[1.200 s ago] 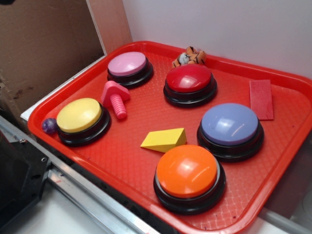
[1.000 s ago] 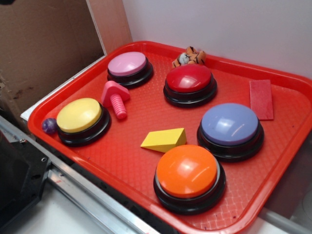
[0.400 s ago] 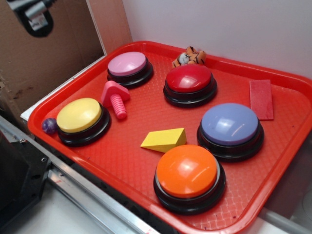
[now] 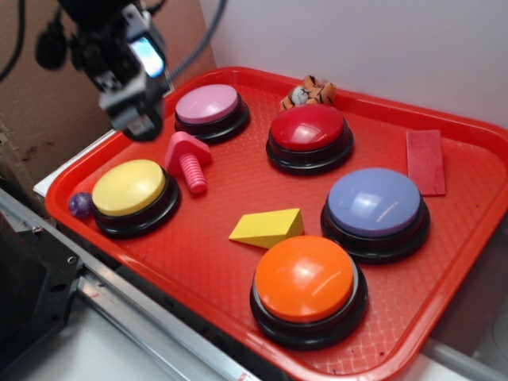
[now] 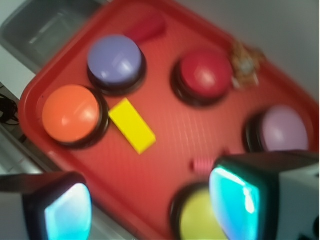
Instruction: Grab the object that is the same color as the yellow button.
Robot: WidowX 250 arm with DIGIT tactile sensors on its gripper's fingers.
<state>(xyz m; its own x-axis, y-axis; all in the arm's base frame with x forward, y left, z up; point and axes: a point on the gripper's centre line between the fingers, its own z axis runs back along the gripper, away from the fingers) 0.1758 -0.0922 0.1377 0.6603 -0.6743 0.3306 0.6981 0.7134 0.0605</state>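
The yellow wedge (image 4: pixel 268 227) lies flat on the red tray (image 4: pixel 198 262), roughly in the middle, between the orange button (image 4: pixel 305 278) and the pink bolt (image 4: pixel 188 160). Its long axis runs across the tray in the exterior view: the thick end faces right, toward the blue button (image 4: pixel 374 202), and the thin tip points left, toward the yellow button (image 4: pixel 128 187). The wedge is just beside the orange button's base, with nothing on top of it. In the wrist view the wedge (image 5: pixel 132 125) shows as a long yellow slab between the orange button (image 5: pixel 70 113) and the blurred pink bolt.

There are five domed buttons on black bases, one of each color: yellow, pink (image 4: pixel 207 104), red (image 4: pixel 307 127), blue and orange. There is one wedge and one bolt. A small purple ball (image 4: pixel 80 204) sits against the yellow button at the tray's left corner, a little tiger toy (image 4: pixel 308 92) sits at the far rim, and one flat red rectangle (image 4: pixel 426 161) lies near the right rim.

The pincer (image 4: pixel 135 111) hangs above the tray's left side, over the gap between the pink and yellow buttons, well apart from the wedge. Its fingers (image 5: pixel 235 202) stand spread with nothing between them.
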